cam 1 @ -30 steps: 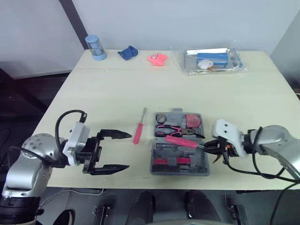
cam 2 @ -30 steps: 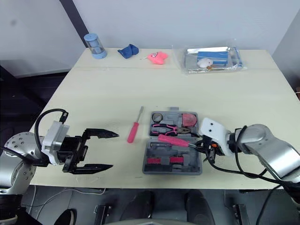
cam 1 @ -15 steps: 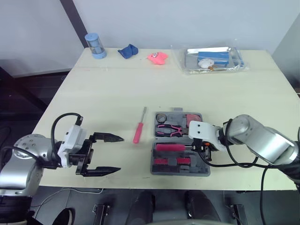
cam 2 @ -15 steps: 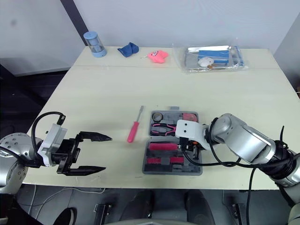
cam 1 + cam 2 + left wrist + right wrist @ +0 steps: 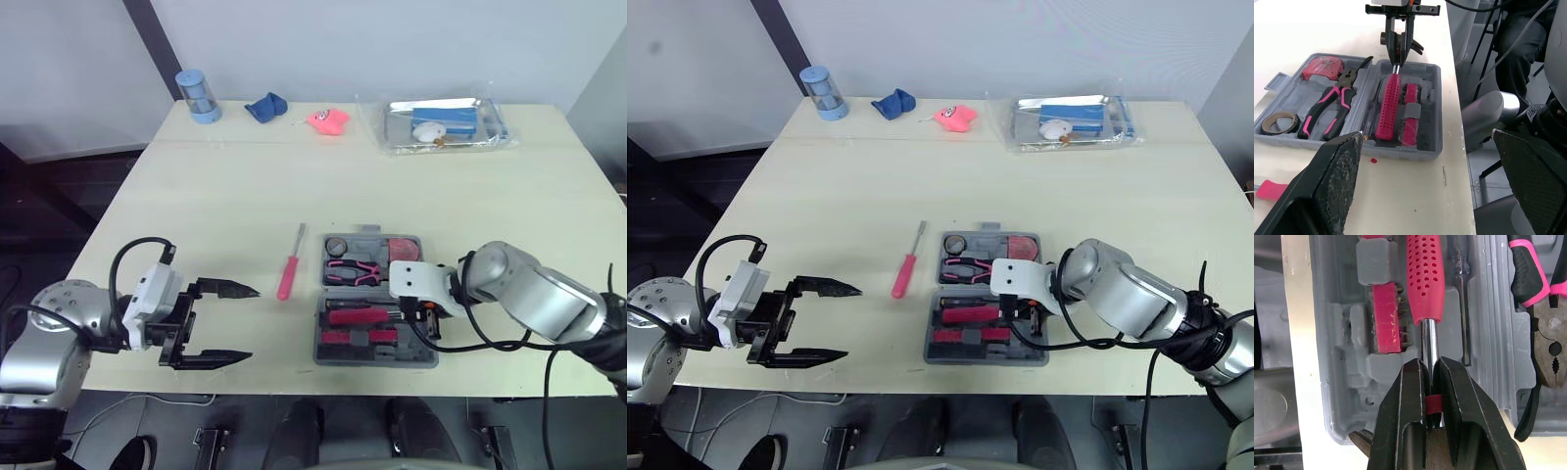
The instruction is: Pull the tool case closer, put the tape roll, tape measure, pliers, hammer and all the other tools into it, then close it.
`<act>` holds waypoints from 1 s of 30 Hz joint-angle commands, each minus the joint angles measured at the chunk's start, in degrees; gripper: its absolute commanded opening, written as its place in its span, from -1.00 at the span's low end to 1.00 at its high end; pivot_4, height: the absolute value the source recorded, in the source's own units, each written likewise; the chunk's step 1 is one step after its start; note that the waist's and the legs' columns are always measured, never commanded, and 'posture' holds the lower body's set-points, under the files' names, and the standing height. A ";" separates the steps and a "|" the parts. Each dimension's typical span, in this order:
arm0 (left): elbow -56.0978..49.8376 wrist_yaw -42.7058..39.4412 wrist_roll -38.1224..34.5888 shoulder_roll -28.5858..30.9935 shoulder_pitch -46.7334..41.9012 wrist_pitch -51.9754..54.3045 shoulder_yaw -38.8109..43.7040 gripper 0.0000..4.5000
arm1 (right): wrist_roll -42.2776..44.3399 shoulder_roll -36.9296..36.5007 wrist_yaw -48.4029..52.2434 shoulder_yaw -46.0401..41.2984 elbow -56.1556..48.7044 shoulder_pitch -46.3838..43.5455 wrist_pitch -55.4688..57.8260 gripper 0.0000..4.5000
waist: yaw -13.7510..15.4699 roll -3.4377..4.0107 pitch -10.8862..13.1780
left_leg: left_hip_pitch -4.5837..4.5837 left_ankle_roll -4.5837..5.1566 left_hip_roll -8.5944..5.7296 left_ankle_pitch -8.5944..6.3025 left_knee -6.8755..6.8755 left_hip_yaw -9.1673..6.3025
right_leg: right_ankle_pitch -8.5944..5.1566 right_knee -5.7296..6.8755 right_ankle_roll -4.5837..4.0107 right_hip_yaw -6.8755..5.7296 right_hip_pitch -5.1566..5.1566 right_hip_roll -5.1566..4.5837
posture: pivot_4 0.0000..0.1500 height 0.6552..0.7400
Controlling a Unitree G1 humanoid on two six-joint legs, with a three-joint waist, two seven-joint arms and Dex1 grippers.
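Observation:
The grey tool case (image 5: 333,354) lies open near the table's front edge. In it are the tape roll (image 5: 338,246), a red tape measure (image 5: 403,250) and pink-handled pliers (image 5: 355,269). The pink-handled hammer (image 5: 1425,279) lies flat in the case's near half, beside a rack of bits (image 5: 1387,318). My right gripper (image 5: 1430,369) is shut on the hammer's metal shaft, at the case's right side (image 5: 421,311). A red screwdriver (image 5: 288,274) rests on the table left of the case. My left gripper (image 5: 250,323) hangs open and empty, left of the case by the front edge.
Along the far edge stand a blue cup (image 5: 199,96), a blue cloth (image 5: 265,108), a pink object (image 5: 328,120) and a clear bag of items (image 5: 446,124). The case sits close to the table's front edge.
My right gripper has carried the hammer leftward from above the case's right edge and laid it down in the near half. The left gripper drew back slightly to the left.

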 commanded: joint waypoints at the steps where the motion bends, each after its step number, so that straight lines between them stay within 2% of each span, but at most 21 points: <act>1: -0.32 -2.91 -0.28 0.88 0.19 -0.99 0.24 1.00 | -0.98 1.29 0.32 0.06 -0.62 -0.56 -0.89 -0.97 | 0.01 0.00 0.00 | 0.00 0.00 0.00 0.00 0.00 0.00 | 0.00 0.00 0.00 0.00 0.00 0.00 | 1.00 1.00; 15: -0.99 -2.13 -0.43 0.54 1.22 -1.01 0.58 1.00 | -3.19 4.51 0.04 0.67 1.38 0.26 -2.86 -0.97 | -0.56 0.00 0.00 | 0.01 0.00 0.00 0.00 0.00 -0.03 | 0.00 0.02 0.00 -0.02 0.00 0.01 | 1.00 1.00; 17: -1.19 -2.08 -0.53 0.55 1.55 -0.95 0.68 1.00 | -3.30 4.65 0.32 0.54 1.33 0.47 -3.46 -0.57 | -0.82 0.00 0.00 | 0.01 0.00 0.01 0.00 0.00 -0.05 | 0.00 0.03 -0.01 -0.04 0.00 0.01 | 1.00 1.00; 18: -1.15 -2.05 -0.49 0.51 1.59 -1.00 0.61 1.00 | -3.55 4.70 0.44 0.53 1.40 0.51 -4.12 -0.45 | -0.94 0.00 0.00 | 0.01 0.00 0.01 0.00 0.00 -0.05 | 0.00 0.04 -0.01 -0.04 0.00 0.01 | 1.00 1.00; 24: -1.50 -1.80 -0.71 0.22 1.62 -0.73 0.27 1.00 | -4.51 4.10 0.58 -0.90 1.64 0.70 -5.22 0.85 | -1.11 0.00 0.00 | 0.00 0.00 0.00 0.00 0.01 -0.05 | 0.00 0.03 -0.01 -0.04 0.00 0.00 | 1.00 1.00; 25: -1.52 -1.78 -0.73 0.19 1.60 -0.69 0.22 1.00 | -4.31 3.90 0.64 -1.56 1.35 0.80 -5.16 0.95 | -1.13 0.00 0.00 | 0.00 0.00 0.00 0.00 0.01 -0.05 | 0.00 0.03 -0.01 -0.04 0.00 0.00 | 1.00 1.00; 30: -1.19 -1.75 -0.71 -0.03 1.22 -0.73 -0.03 1.00 | -1.11 6.10 -1.27 -8.95 0.95 4.59 -7.53 0.95 | -1.10 -0.01 -0.01 | 0.00 0.00 0.00 0.00 0.01 -0.05 | 0.00 0.03 0.00 -0.04 0.01 0.00 | 1.00 1.00</act>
